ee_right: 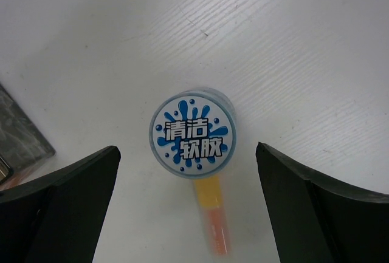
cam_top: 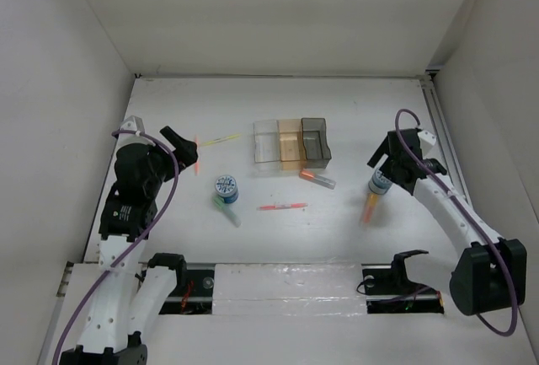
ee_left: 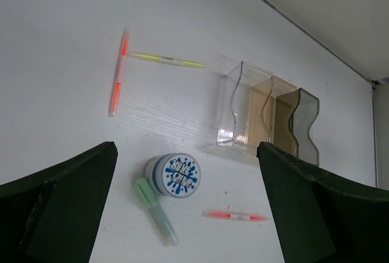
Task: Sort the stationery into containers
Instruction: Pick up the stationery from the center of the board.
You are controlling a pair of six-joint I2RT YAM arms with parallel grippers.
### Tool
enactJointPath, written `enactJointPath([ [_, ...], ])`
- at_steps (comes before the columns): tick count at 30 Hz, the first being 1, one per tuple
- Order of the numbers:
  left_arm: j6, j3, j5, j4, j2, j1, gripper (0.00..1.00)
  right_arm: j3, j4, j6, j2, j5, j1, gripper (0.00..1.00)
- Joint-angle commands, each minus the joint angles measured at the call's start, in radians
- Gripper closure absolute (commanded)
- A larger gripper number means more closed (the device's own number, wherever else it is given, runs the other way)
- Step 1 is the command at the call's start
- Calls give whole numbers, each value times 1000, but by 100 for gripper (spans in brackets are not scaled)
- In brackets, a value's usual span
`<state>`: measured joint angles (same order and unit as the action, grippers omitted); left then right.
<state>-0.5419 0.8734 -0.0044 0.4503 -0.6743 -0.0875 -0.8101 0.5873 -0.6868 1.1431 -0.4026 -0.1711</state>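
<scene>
Both stood open, empty: left fingers (ee_left: 61, 208), right fingers (ee_right: 67, 214) | risk: right closing off-centre on tub (ee_right: 191, 138) could shove it into orange marker (ee_right: 214, 223) just beside.

Bins (cam_top: 290, 142) block upper centre of tabletop (cam_top: 354, 104); bare strip behind them up to back wall (cam_top: 286, 11). Orange marker (cam_top: 317, 179) just below bins. Left of centre: tub (cam_top: 226, 186), green marker (cam_top: 227, 210) just beside. Red pen (cam_top: 282, 206) across centre. Open lane between red pen and second tub (cam_top: 380, 181) at right.
</scene>
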Motion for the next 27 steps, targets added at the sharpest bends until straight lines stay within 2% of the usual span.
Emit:
enactJointPath([
  [1,19,6,18,-42,16,6,0,12,-122,38,15,84,19,0],
  [16,19,6,18,-42,25,6,0,45,-142,29,149,15,28,4],
  [25,19,6,27,-42,25,6,0,65,-152,20,159,5,47,16],
  [27,19,6,27,-42,25,6,0,65,-152,20,159,5,47,16],
])
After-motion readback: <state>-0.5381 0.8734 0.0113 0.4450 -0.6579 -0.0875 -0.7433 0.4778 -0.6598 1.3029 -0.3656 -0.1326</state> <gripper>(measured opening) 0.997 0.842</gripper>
